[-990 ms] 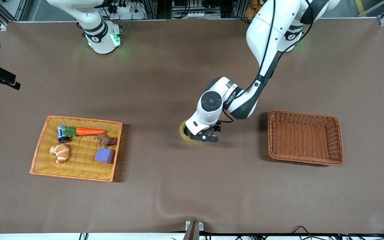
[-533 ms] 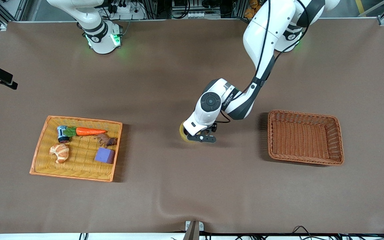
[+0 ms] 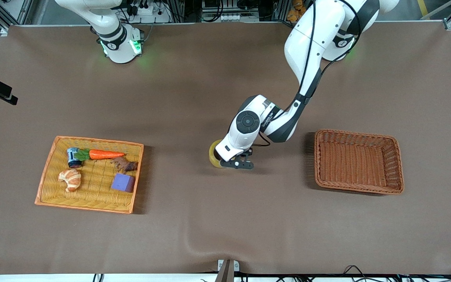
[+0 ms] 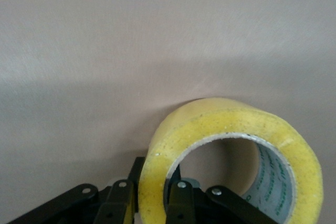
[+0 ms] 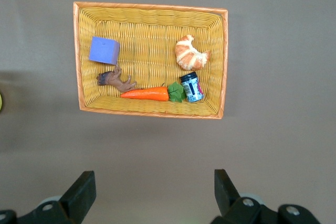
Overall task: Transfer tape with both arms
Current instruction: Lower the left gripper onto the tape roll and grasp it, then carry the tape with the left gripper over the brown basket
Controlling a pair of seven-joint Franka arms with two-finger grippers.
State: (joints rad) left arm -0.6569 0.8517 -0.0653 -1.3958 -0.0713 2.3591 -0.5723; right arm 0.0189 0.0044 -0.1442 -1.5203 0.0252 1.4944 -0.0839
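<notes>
Because the tape [image 4: 231, 150] is a stiff, light ring with a slick outer face, I judge its wall the best place to take it, one finger in the hole and one outside. That is how my left gripper [image 3: 236, 162] has it, clamped tight on the wall with the roll lying flat on the bare counter [image 3: 225, 227], between the yellow tray [image 3: 45, 172] and the brown basket [image 3: 397, 164]. My left arm reaches down steeply, wrist bent low. My right gripper [image 5: 152, 195] waits spread wide, high over the tray.
</notes>
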